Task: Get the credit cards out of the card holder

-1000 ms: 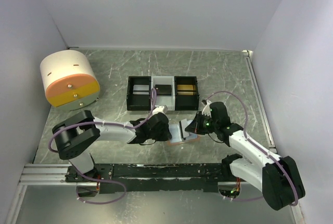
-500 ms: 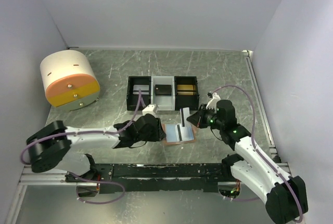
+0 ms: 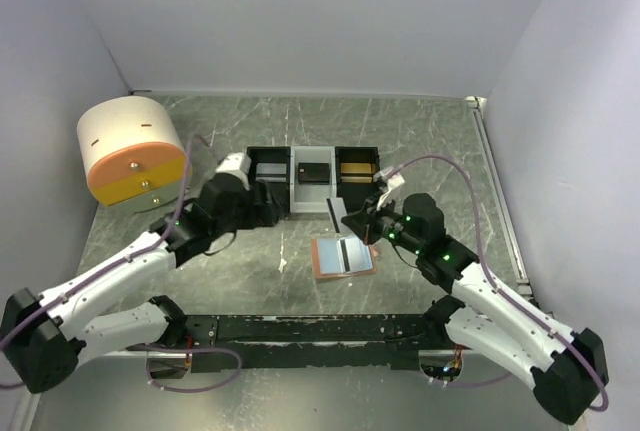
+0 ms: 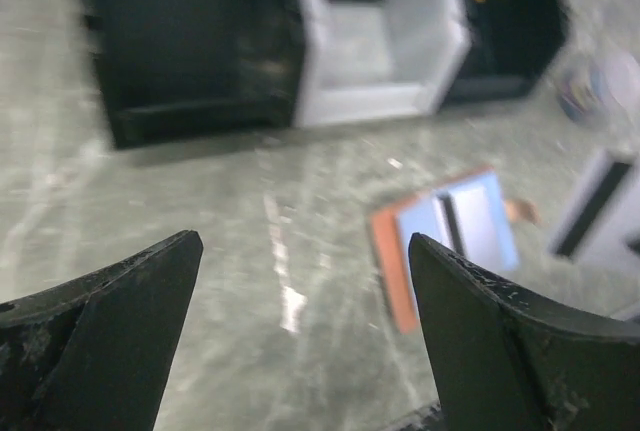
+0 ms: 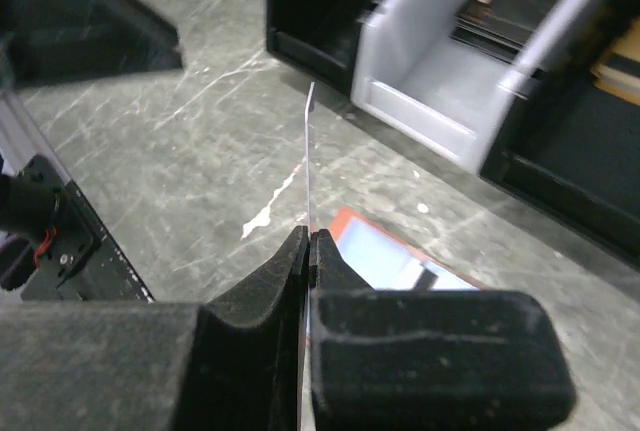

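Observation:
The salmon-orange card holder [image 3: 343,255] lies open and flat on the table, its light blue lining up, and also shows in the left wrist view [image 4: 445,243] and under my right fingers [image 5: 395,251]. My right gripper [image 3: 352,220] [image 5: 308,243] is shut on a thin credit card [image 3: 331,213], seen edge-on [image 5: 310,151], held upright above the table between the holder and the tray. My left gripper [image 3: 272,203] [image 4: 302,241] hangs open and empty, raised to the left of the holder near the tray's left compartment.
A black-and-white three-compartment tray [image 3: 291,179] [image 4: 445,46] stands behind the holder with a card in each compartment. A white and orange drum [image 3: 133,151] sits at the far left. White walls close in the table on three sides.
My left gripper has opened, let go of the card holder and pulled back left toward the tray. My right gripper has lifted a card out of the holder, which now lies flat.

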